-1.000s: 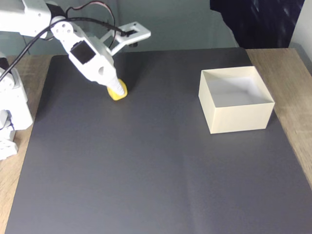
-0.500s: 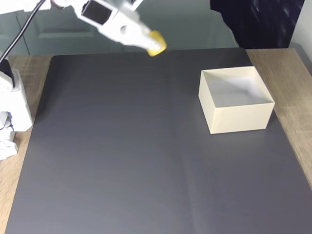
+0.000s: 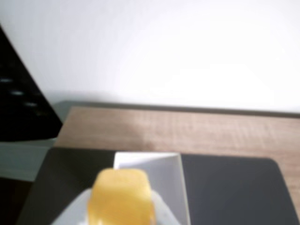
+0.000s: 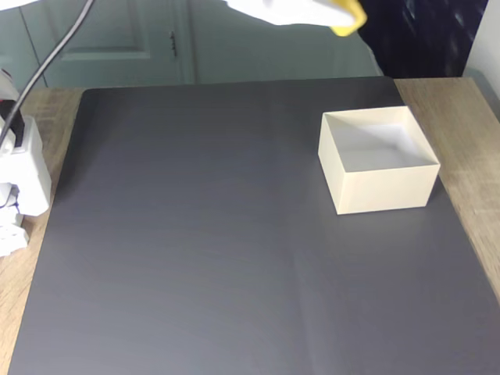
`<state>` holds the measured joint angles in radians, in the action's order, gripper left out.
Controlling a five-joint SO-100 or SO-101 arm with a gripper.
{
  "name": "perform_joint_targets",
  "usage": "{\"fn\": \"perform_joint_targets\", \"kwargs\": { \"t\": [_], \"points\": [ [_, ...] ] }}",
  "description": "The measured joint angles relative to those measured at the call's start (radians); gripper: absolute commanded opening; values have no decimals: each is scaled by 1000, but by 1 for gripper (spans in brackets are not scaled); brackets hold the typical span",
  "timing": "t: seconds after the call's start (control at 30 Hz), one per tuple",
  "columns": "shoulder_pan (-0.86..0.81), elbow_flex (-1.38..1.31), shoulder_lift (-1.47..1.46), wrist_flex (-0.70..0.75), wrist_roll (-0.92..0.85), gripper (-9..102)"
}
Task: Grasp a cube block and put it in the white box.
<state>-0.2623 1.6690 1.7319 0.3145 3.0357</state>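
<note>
1. Lifted way up off the dark mat [image 4: 195, 234] since a second ago, now swinging toward the box [image 4: 378, 158].
2. Fingers [image 4: 344, 17] clamped on the yellow cube [image 3: 121, 197], high above the counter [image 4: 461, 133].
3. Just needs lowering over the box.

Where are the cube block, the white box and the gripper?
cube block [image 3: 121, 197], wrist view, front face.
white box [image 4: 381, 190], fixed view, front wall.
gripper [image 4: 344, 17], fixed view, tip shut on the cube block at the top edge.

There are no words, numbers or signs to read on anything in the wrist view or the fixed view.
</note>
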Motion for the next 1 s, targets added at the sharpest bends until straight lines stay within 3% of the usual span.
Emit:
{"fn": "perform_joint_targets", "kwargs": {
  "t": [0.3, 0.87, 1.0],
  "points": [
    [-63, -215, -252, -28, 0, 0],
    [-48, -241, -465, -69, -8, 0],
    [-48, -241, -465, -69, -8, 17]
  ]
}}
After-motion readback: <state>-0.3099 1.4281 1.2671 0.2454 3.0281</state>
